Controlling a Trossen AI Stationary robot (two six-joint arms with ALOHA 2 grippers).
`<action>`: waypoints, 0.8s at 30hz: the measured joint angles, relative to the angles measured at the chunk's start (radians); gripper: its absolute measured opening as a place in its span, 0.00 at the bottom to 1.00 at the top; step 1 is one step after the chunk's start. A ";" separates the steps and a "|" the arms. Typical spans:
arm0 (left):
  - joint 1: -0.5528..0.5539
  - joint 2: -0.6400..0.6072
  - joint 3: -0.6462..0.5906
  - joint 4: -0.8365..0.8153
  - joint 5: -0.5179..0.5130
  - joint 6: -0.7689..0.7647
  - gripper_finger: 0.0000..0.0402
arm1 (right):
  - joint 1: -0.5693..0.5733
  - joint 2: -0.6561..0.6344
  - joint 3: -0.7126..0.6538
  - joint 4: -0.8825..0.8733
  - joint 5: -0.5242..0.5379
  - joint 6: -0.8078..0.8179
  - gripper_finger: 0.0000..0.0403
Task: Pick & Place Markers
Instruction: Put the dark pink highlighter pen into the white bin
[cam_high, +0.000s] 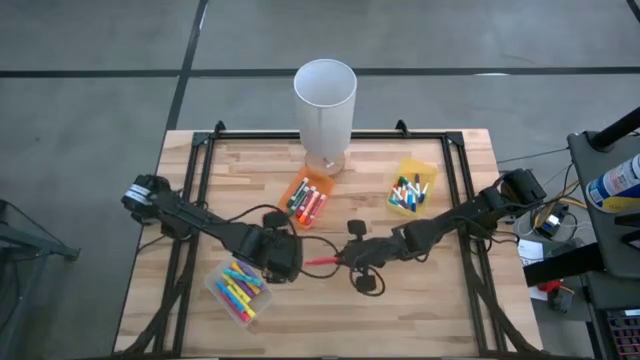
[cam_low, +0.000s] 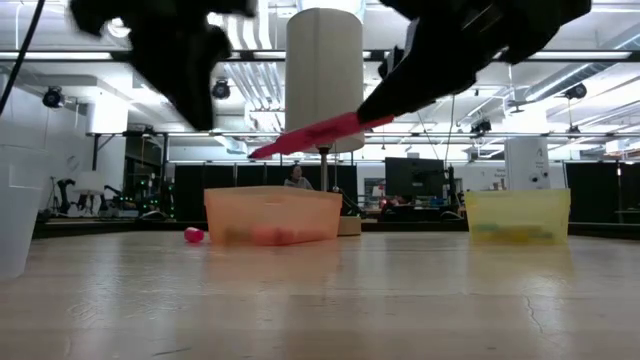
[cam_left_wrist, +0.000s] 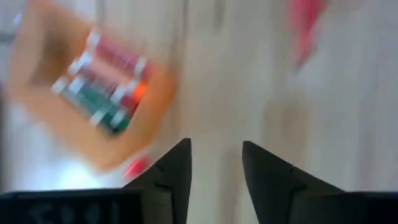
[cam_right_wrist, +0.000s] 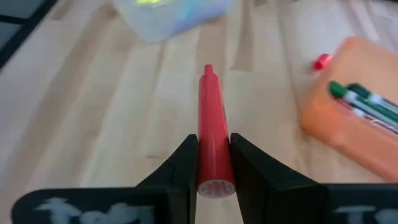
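My right gripper (cam_high: 347, 258) hovers over the table's middle, shut on a red marker (cam_high: 320, 261). In the low view this marker (cam_low: 318, 134) hangs well above the wood. My left gripper (cam_high: 284, 252) is open just left of it, holding nothing, with the clear bin of markers (cam_high: 238, 288) at its near side. More markers lie in the orange bin (cam_high: 307, 200) and the yellow bin (cam_high: 412, 193). A small red piece (cam_right_wrist: 322, 61) rests on the table beside the orange bin. My right gripper pinches the red marker between its two fingers near the marker's blunt rear end (cam_right_wrist: 214, 177). The marker lies along the fingers, and its narrow tip (cam_right_wrist: 208, 70) sticks out past them toward the table's left. It is lifted clear of the table, tilted slightly downward at the tip.
A tall white cylinder (cam_high: 325, 98) stands at the table's far edge behind the orange bin. Black frame rails (cam_high: 200, 180) run along the table's left, right and far sides. Bare wood (cam_high: 400, 310) shows along the near edge, right of the clear bin.
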 joint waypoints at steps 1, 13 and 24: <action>0.003 0.000 -0.005 -0.044 -0.016 0.010 0.34 | 0.003 0.000 0.000 -0.004 0.000 0.007 0.16; 0.148 -0.002 -0.231 -0.084 -0.032 0.176 0.35 | 0.051 0.000 0.000 -0.014 0.007 0.014 0.16; 0.285 -0.024 -0.367 0.135 -0.015 0.420 0.35 | 0.068 0.000 0.000 -0.009 0.008 0.037 0.16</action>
